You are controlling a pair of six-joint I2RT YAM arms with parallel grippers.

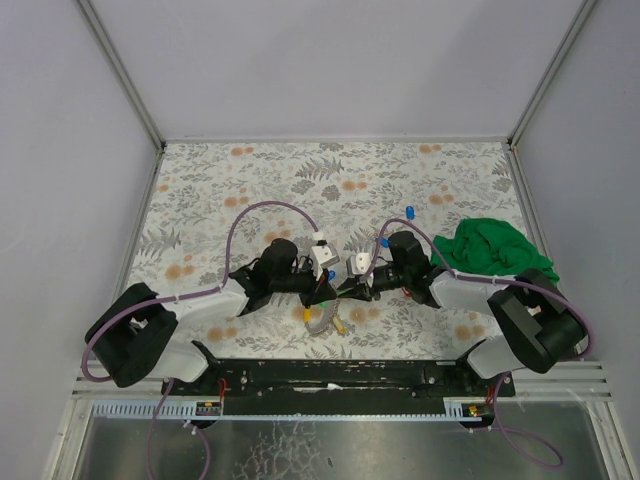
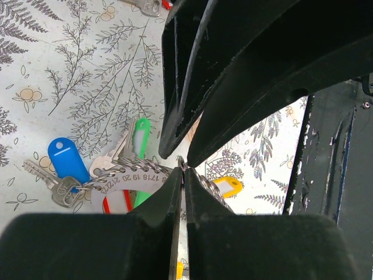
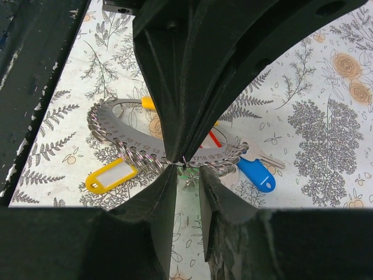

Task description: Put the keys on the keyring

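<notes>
The keyring (image 3: 116, 131) is a grey numbered arc threaded with several small wire rings, and it bears yellow (image 3: 111, 175), red and blue (image 3: 256, 174) tags. It is held above the floral table between the arms (image 1: 322, 318). My left gripper (image 2: 183, 170) is shut on one thin wire ring of the keyring (image 2: 131, 179). My right gripper (image 3: 187, 170) faces it tip to tip, its jaws slightly apart around that same small ring. Keys with blue (image 2: 63, 158) and green (image 2: 140, 131) tags hang at the ring's end. A loose blue-tagged key (image 1: 409, 210) lies farther back.
A crumpled green cloth (image 1: 490, 248) lies at the right, beside the right arm. Another key (image 2: 145, 6) with a red tag lies on the table beyond the keyring. White walls close in the table on three sides.
</notes>
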